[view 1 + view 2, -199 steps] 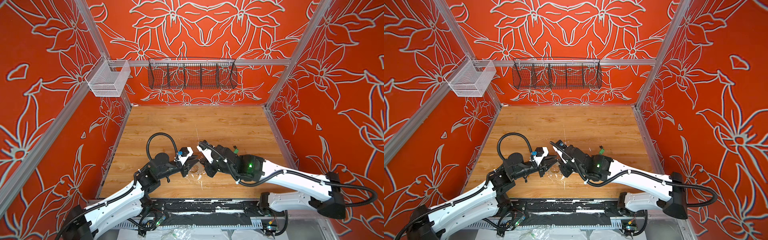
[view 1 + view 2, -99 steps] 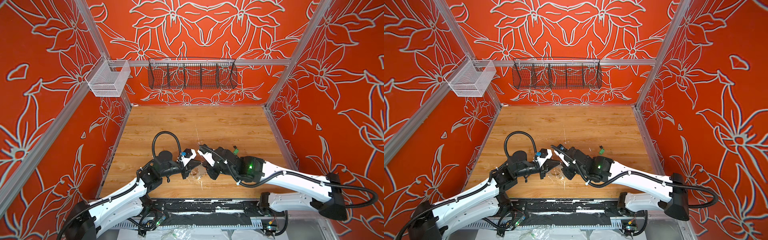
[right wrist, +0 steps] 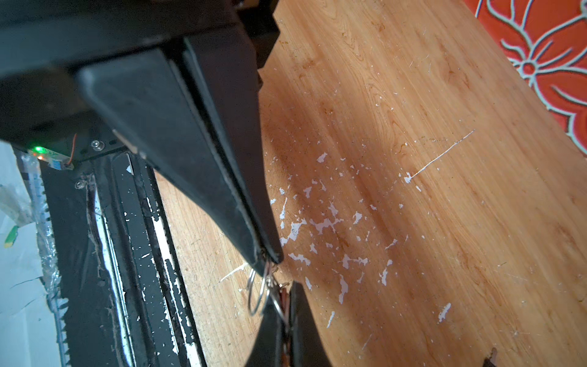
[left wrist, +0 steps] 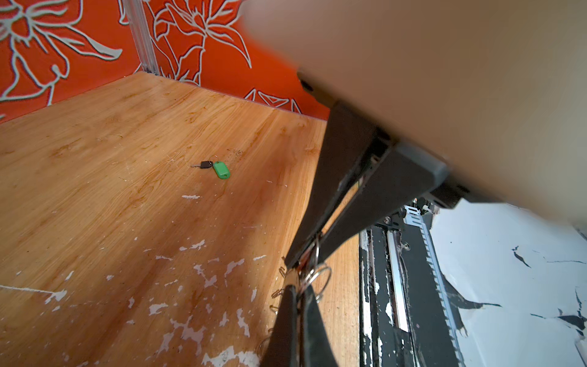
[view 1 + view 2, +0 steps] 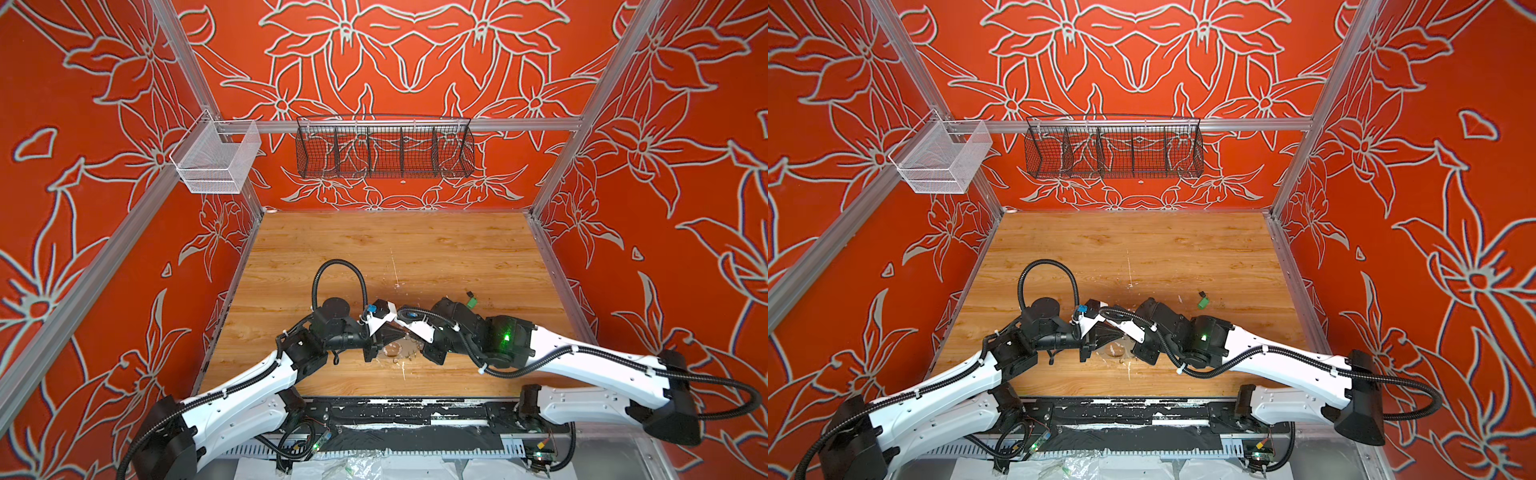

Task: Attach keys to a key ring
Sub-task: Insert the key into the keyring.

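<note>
My left gripper (image 4: 300, 289) and right gripper (image 3: 283, 298) meet tip to tip, fingers clamped on the key ring (image 3: 269, 280); the green-tagged key (image 4: 220, 170) lies well apart.

Bright, even light from above in both top views; soft shadows on tabletop (image 5: 415, 249). Edges bow slightly. Left wrist view: large tan blur (image 4: 444, 79) near lens. Right wrist view: right end effector (image 3: 270, 259) dark, with little detail; broad shadow band crosses wood.

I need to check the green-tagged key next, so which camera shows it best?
Left wrist view: the green-tagged key lies unobstructed on the table, tag and dark key head distinct. Both top views show just a green speck beyond the right arm. The right wrist view doesn't clearly show it.
</note>
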Available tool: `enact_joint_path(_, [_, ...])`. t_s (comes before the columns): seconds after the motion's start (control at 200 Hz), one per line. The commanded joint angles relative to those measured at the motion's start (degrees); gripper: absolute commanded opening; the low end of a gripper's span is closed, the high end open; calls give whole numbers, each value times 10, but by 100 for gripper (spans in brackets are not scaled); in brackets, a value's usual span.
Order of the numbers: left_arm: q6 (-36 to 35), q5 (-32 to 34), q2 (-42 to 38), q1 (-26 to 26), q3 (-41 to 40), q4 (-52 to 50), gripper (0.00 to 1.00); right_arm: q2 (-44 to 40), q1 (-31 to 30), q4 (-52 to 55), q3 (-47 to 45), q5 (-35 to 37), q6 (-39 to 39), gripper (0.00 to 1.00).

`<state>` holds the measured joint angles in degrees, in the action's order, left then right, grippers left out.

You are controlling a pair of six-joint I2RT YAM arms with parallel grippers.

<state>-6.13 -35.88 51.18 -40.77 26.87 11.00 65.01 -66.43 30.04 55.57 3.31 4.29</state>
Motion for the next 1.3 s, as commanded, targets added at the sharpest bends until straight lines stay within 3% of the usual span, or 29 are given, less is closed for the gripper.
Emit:
enact_joint_path(0.0, [-4,-47,-5,-11,28,51,0,-6,-9,-29,14,-8,39,0])
enact_joint_path(0.195, [-4,-71,1,-11,32,55,0,-23,-9,-51,-5,-13,79,0])
enact_joint_path(0.28, [-3,-85,9,-11,38,51,0,-15,-9,-56,-14,-46,127,0])
enact_joint_path(0.435, [2,-103,23,-11,48,50,0,16,-9,-36,12,-32,142,0])
enact_joint_path(0.641, [10,-106,26,-11,44,66,0,-6,0,-91,3,-36,49,0])
enact_joint_path(0.936, [17,-96,7,-11,26,89,0,-96,22,-171,-72,-66,14,0])
enact_joint_path(1.296, [-2,-102,20,-10,43,55,0,-66,40,-65,2,-65,-33,0])
